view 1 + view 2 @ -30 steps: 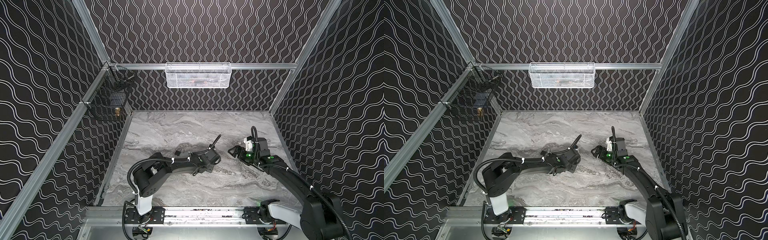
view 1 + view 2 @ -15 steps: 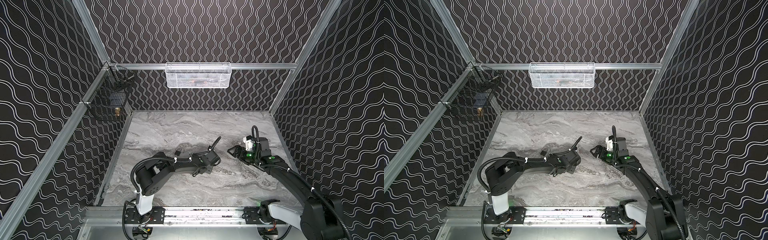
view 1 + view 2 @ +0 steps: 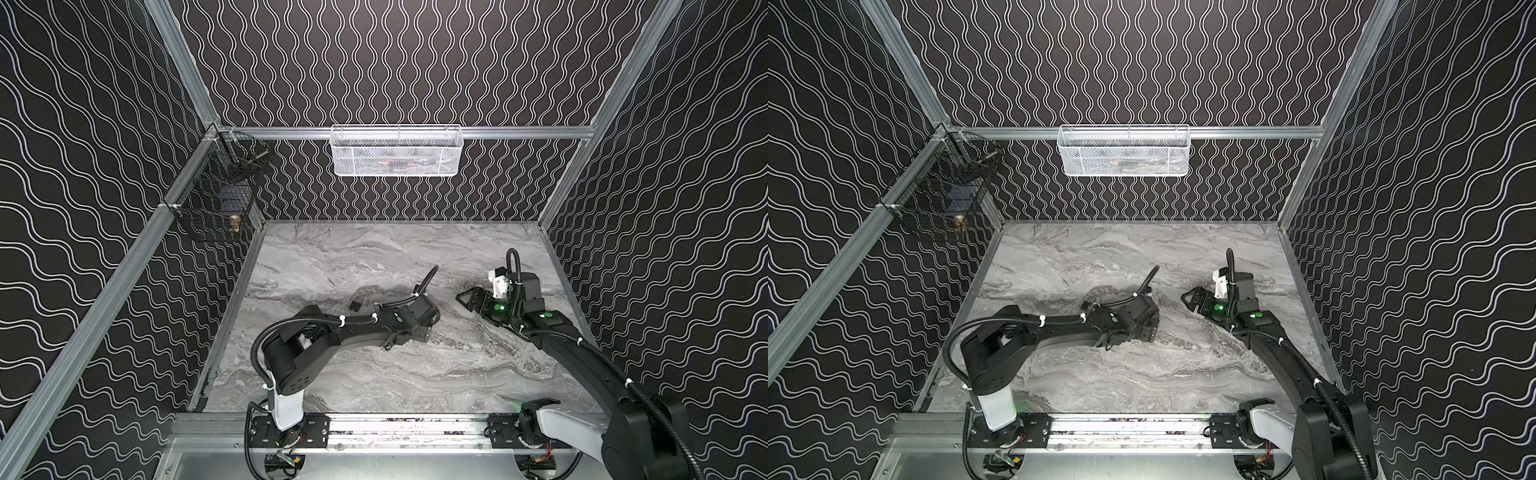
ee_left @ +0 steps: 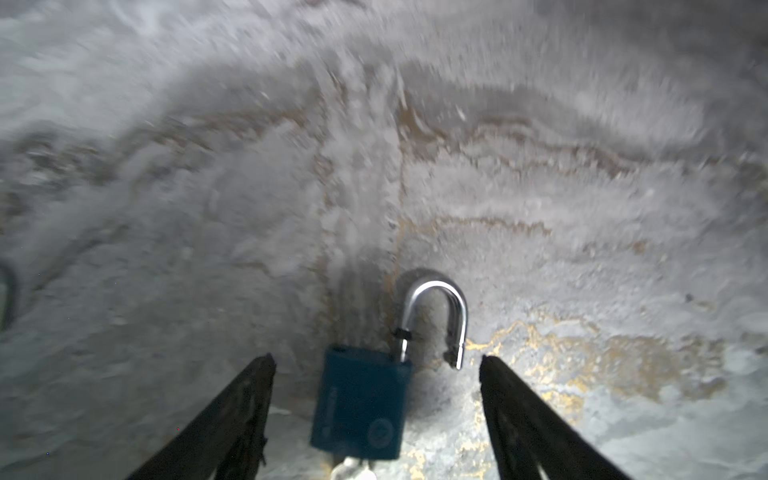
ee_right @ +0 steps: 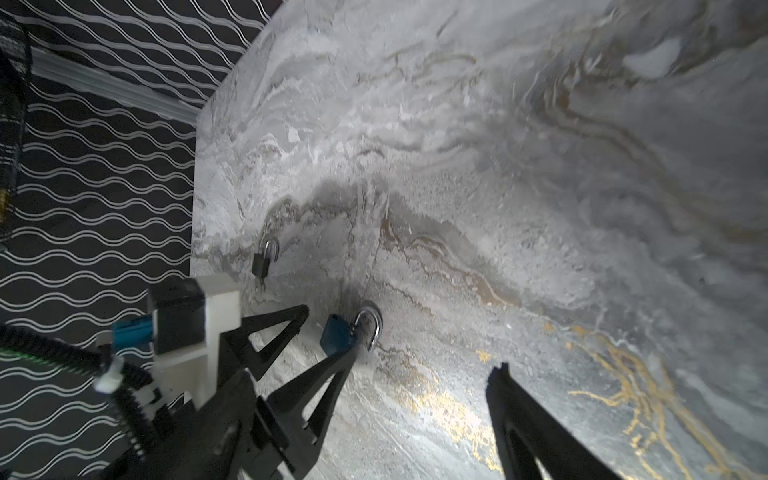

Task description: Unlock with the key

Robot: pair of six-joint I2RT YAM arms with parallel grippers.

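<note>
Lying loose on the bench (image 4: 540,208) between wide-spread left fingers (image 4: 232,415): blue padlock (image 4: 361,407), shackle (image 4: 436,299) open. Right fingers (image 5: 523,415) likewise spread, holding nothing.

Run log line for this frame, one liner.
left gripper: open, straddling blue padlock | shackle: open | right gripper: open, empty | dark padlock: lying apart

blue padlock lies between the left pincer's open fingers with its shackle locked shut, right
No: the blue padlock lies between the left pincer's open fingers, but its shackle is open, one end out of the body; the left wrist view shows it.
</note>
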